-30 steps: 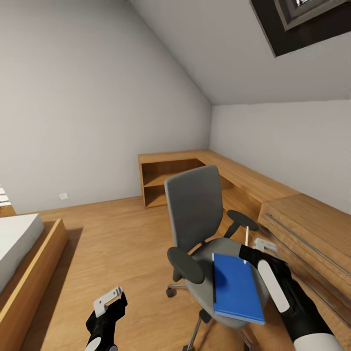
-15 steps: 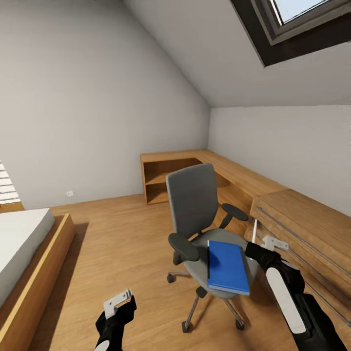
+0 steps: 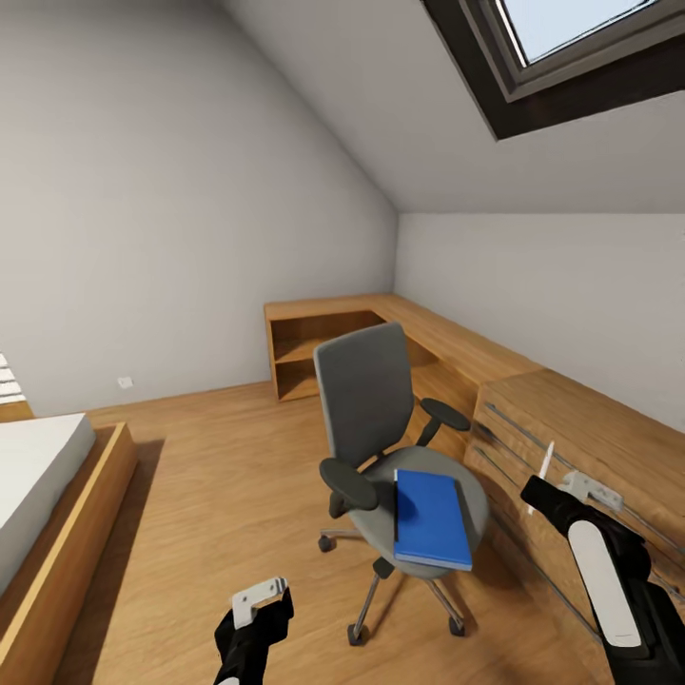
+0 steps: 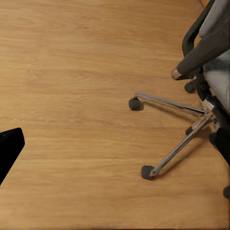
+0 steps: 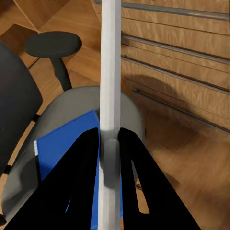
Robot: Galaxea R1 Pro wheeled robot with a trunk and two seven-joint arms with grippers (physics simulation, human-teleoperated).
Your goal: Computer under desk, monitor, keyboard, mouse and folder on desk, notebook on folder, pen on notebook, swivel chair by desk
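**Right tool grips the pen beside the chair carrying the folder**

The right tool [image 3: 557,485] is clamped on the thin silvery-white pen [image 3: 544,476], which stands nearly upright between its two dark fingers [image 5: 86,167]; in the right wrist view the pen [image 5: 110,96] runs straight up through the pinch. The tool hangs in front of the light wooden drawer unit with bar handles [image 3: 590,428], just to the right of the grey upholstered swivel chair [image 3: 381,428] and apart from it.

The flat bright blue folder with white edges [image 3: 431,518] lies on the chair's seat, to the left of the held pen and lower than it. The chair stands on the light wood floor [image 3: 219,476] on its chrome star base [image 4: 177,124].

The left tool [image 3: 259,601] hangs low over the floor, left of the chair's casters; whether it stands wide or narrow cannot be told. A white-sheeted bed [image 3: 38,476] sits at the far left.
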